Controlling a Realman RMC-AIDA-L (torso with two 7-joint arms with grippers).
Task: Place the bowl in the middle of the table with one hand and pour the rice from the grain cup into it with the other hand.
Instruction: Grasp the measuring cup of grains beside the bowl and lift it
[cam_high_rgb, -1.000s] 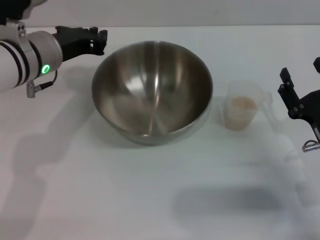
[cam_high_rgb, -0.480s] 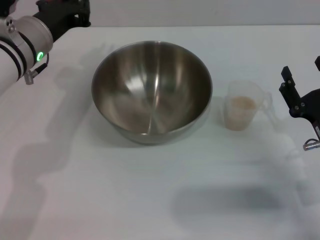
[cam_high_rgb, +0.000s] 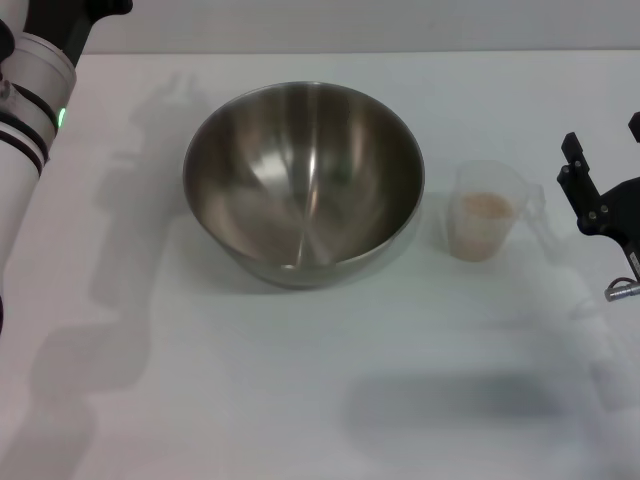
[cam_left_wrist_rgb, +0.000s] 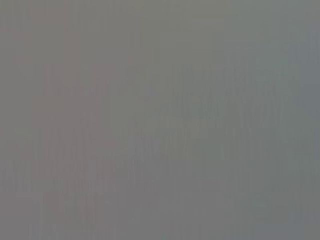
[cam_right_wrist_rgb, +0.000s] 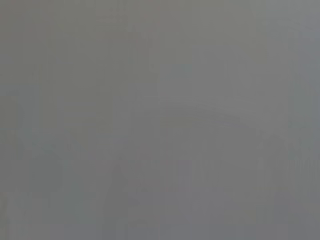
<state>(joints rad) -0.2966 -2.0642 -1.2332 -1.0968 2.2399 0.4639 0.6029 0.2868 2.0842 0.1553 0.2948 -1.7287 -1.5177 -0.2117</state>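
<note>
The steel bowl (cam_high_rgb: 304, 180) stands upright on the white table (cam_high_rgb: 300, 380), a little behind its middle, and it holds nothing. The clear grain cup (cam_high_rgb: 484, 212) stands just right of the bowl, apart from it, with pale rice (cam_high_rgb: 485, 206) in it. My right gripper (cam_high_rgb: 602, 134) hangs open and empty at the right edge, right of the cup and not touching it. My left arm (cam_high_rgb: 30, 90) is raised at the far left; only the dark base of its gripper (cam_high_rgb: 80, 8) shows at the top edge, well away from the bowl. Both wrist views show only flat grey.
The table's far edge (cam_high_rgb: 400, 52) runs behind the bowl. Shadows of the arms lie on the tabletop at the left and the lower right. Nothing else stands on the table.
My left arm has drawn back from beside the bowl's rim, up and to the left, until its gripper is almost out of the picture. The bowl, cup and right gripper have stayed put.
</note>
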